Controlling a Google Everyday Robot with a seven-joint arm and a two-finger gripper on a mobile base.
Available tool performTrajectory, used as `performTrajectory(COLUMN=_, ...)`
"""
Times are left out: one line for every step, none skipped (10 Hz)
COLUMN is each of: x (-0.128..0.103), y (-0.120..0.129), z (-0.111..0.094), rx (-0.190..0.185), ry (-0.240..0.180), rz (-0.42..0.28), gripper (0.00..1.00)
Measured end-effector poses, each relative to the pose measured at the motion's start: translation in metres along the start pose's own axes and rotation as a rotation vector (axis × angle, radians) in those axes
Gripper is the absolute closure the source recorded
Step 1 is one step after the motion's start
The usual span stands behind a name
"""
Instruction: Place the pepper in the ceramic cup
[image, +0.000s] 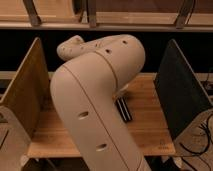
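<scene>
**Gripper.** The gripper is not visible: it sits beyond the arm (100, 100), whose large cream housing fills the centre of the camera view. Whether it is open or closed cannot be told, and no object is seen in it.

**Surroundings.** The arm reaches over the worktop (150, 117) from the front edge toward the back edge. A flat black bar (124, 109) lies near the middle of the worktop, partly covered by the arm. A wooden panel (25, 95) stands at the left edge and a dark panel (182, 95) at the right edge.

**Task items.** The pepper is not visible; the ceramic cup is partly visible at the arm's edge, just behind the black bar. The pepper is presumably on the part of the worktop hidden behind the arm; its exact place cannot be told.

**Handling assessment (judgement).**
- Pepper: probably light, with a smooth skin that can slip between the pads. Take hold across its widest part, with moderate force, so that it neither squirts out nor is bruised.
- Ceramic cup: rigid, brittle and likely easy to tip. Release the pepper low over the rim; avoid striking the wall.
</scene>
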Motion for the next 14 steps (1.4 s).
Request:
performTrajectory(x=0.0, y=0.013, z=0.001, rx=0.009, ry=-0.004, rz=-0.028, gripper=0.2)
performTrajectory(x=-0.002, y=0.023, z=-0.001, rx=0.012, ry=-0.02, rz=-0.038, gripper=0.2)
performTrajectory(x=-0.001, y=0.033, z=-0.004, rx=0.012, ry=-0.031, rz=-0.042, gripper=0.2)
performTrajectory(x=0.002, y=0.039, z=-0.006, rx=0.02, ry=-0.038, rz=-0.044, gripper=0.2)
performTrajectory(x=0.005, y=0.043, z=-0.008, rx=0.031, ry=-0.042, rz=-0.042, gripper=0.2)
performTrajectory(x=0.006, y=0.044, z=-0.007, rx=0.033, ry=-0.041, rz=-0.042, gripper=0.2)
performTrajectory(x=0.006, y=0.043, z=-0.007, rx=0.033, ry=-0.042, rz=-0.042, gripper=0.2)
performTrajectory(x=0.005, y=0.044, z=-0.007, rx=0.032, ry=-0.043, rz=-0.042, gripper=0.2)
performTrajectory(x=0.005, y=0.045, z=-0.007, rx=0.029, ry=-0.043, rz=-0.045, gripper=0.2)
performTrajectory(x=0.004, y=0.051, z=-0.008, rx=0.022, ry=-0.042, rz=-0.061, gripper=0.2)
performTrajectory(x=0.002, y=0.067, z=-0.009, rx=0.0, ry=-0.04, rz=-0.088, gripper=0.2)
performTrajectory(x=0.002, y=0.084, z=-0.011, rx=-0.017, ry=-0.03, rz=-0.115, gripper=0.2)
performTrajectory(x=0.005, y=0.099, z=-0.012, rx=-0.031, ry=-0.02, rz=-0.14, gripper=0.2)
performTrajectory(x=0.006, y=0.111, z=-0.012, rx=-0.043, ry=-0.013, rz=-0.158, gripper=0.2)
